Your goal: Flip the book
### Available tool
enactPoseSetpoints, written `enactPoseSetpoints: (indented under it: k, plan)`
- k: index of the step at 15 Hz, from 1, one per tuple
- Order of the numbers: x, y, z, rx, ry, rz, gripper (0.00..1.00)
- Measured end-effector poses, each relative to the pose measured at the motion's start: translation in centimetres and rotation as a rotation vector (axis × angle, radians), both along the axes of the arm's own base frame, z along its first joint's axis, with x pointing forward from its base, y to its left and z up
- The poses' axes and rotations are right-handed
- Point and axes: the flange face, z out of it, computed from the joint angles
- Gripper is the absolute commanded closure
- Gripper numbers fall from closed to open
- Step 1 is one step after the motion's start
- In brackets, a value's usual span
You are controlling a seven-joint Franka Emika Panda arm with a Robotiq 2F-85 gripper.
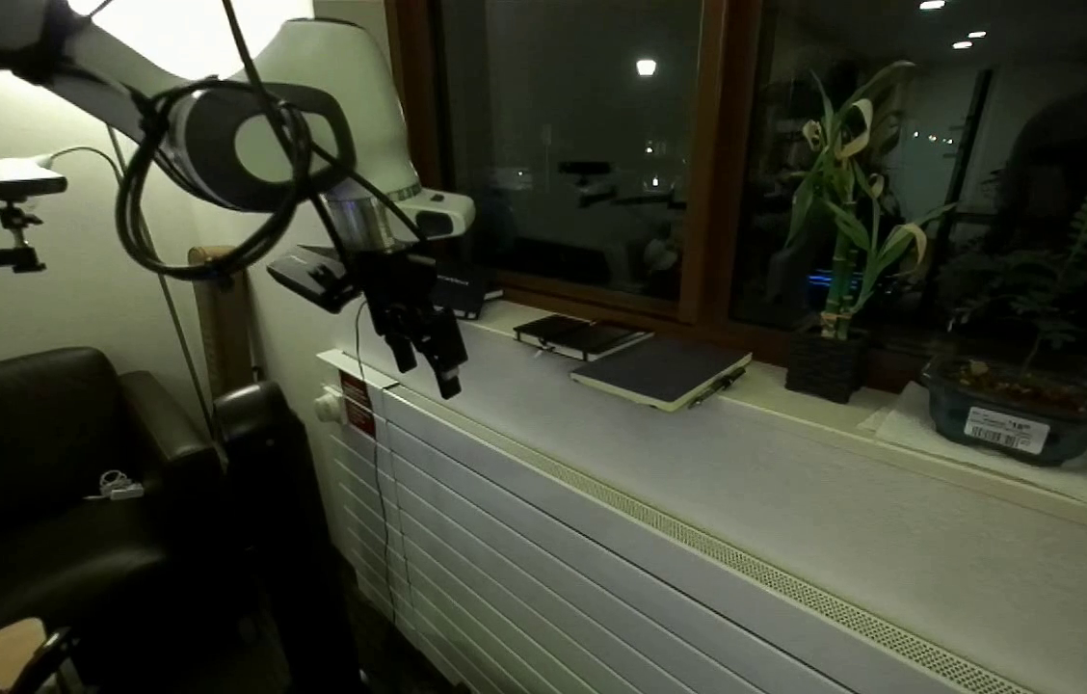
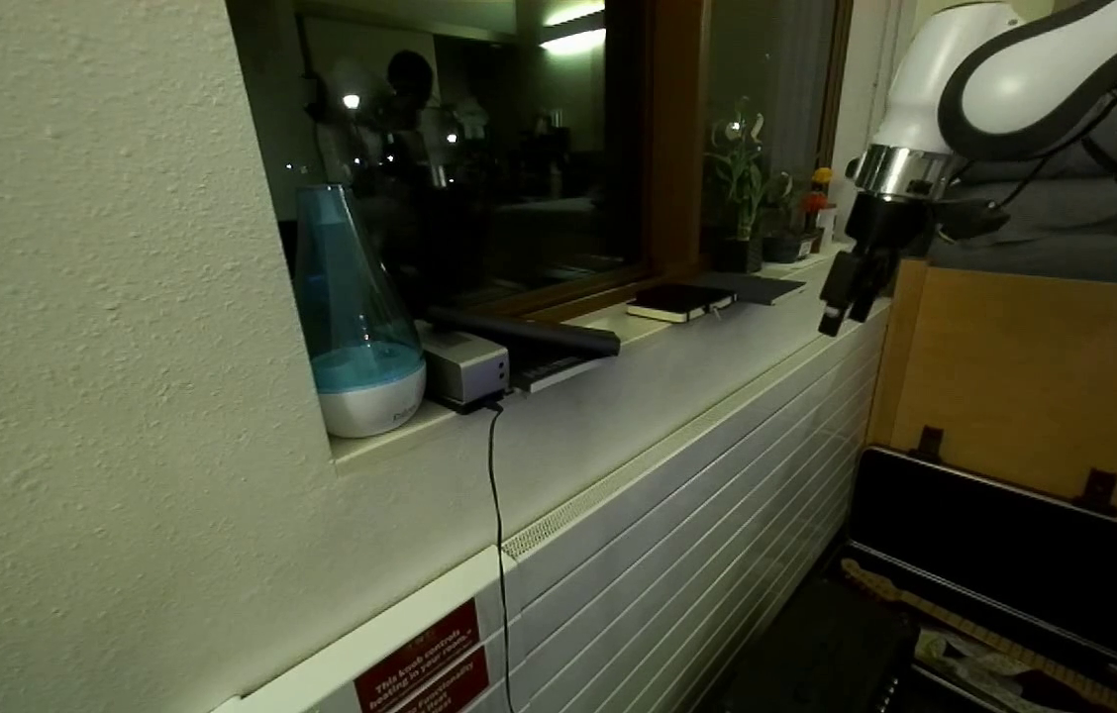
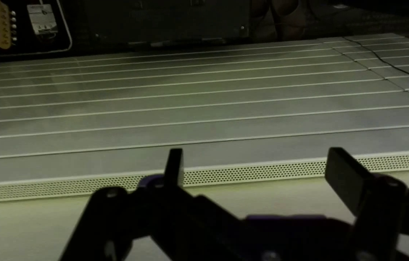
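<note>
Thin rectangular book with dark-grey cover (image 1: 661,369): In an exterior view it lies flat on the pale window sill (image 1: 761,390). I take it, by judgement, as the book to flip; the black notebook with pale page edges (image 1: 577,334), touching or just beside it, cannot be ruled out.
Black two-fingered claw (image 1: 428,378): Mine; in air, room side, well apart from both.
Flip: No turning in hand; whether the face now up is the final one, I cannot tell. Judged left: approach, edge lift, turn, lay-down.
Grey book's edges: Front corner at or past the sill's front edge; likely entry for my finger. Dark slim pen (image 1: 719,387) along one side, black plant pot (image 1: 828,366) near, brown window frame (image 1: 717,173) behind: keep clear of all three.
Notebook's side: In an exterior view, sill shows between the notebook and a long black bar-shaped object (image 2: 558,335). Free air separates my claw from both books.
Claw fingers (image 3: 174,165): In the wrist view they stand wide apart, holding nothing. Perforated grille (image 3: 255,176) and white slatted radiator (image 3: 190,116) show beyond; no book in sight. Move toward the sill before descending.
</note>
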Motion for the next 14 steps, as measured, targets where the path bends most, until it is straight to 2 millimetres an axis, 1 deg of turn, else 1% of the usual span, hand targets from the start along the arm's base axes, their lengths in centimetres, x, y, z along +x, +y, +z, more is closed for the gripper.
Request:
enactPoseSetpoints:
  k: [3,5,7,9,11,12,14]
  plan:
    - [2.5,4.0,-1.0,-0.035,-0.007,0.121,0.00]
    - [3.5,6.3,-0.9,-0.069,-0.021,0.214,0.00]
    - [4.2,8.0,-0.2,-0.107,-0.041,0.302,0.00]
    - [4.9,8.9,0.7,-0.148,-0.067,0.384,0.00]
    - [5.5,9.4,1.3,-0.189,-0.092,0.465,0.00]
    - [5.8,9.6,1.3,-0.208,-0.103,0.505,0.00]
    - [6.3,10.0,0.6,-0.253,-0.123,0.586,0.00]
